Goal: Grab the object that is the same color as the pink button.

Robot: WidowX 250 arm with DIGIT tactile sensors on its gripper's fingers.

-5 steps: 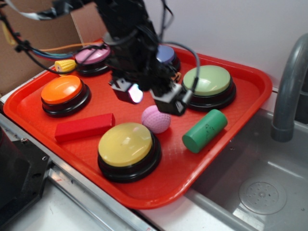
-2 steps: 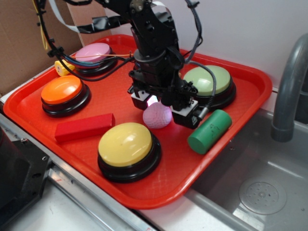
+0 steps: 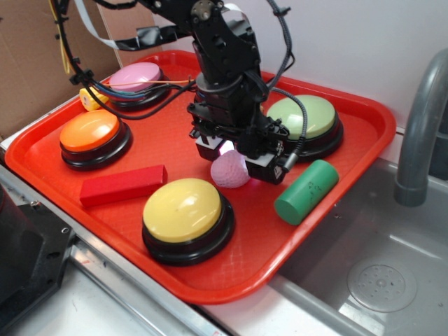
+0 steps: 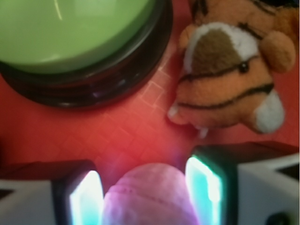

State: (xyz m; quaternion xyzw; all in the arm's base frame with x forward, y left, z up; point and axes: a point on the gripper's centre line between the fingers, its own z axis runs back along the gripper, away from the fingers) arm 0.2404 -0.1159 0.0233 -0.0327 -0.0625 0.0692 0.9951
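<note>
The gripper (image 3: pixel 236 155) is pointed straight down near the middle of the red tray (image 3: pixel 350 150); its jaws are spread, with the pink ball (image 3: pixel 230 170) seated between them, unclamped.

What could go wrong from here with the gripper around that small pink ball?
1. The gripper is open and straddles the small dimpled light-pink ball; being round, the ball could squirt out as the pads close.
2. The green cylinder block lies close beside one finger and may get nudged and roll.
3. A plush tiger toy and the green dome button sit just ahead, so overshoot risks contact.
</note>
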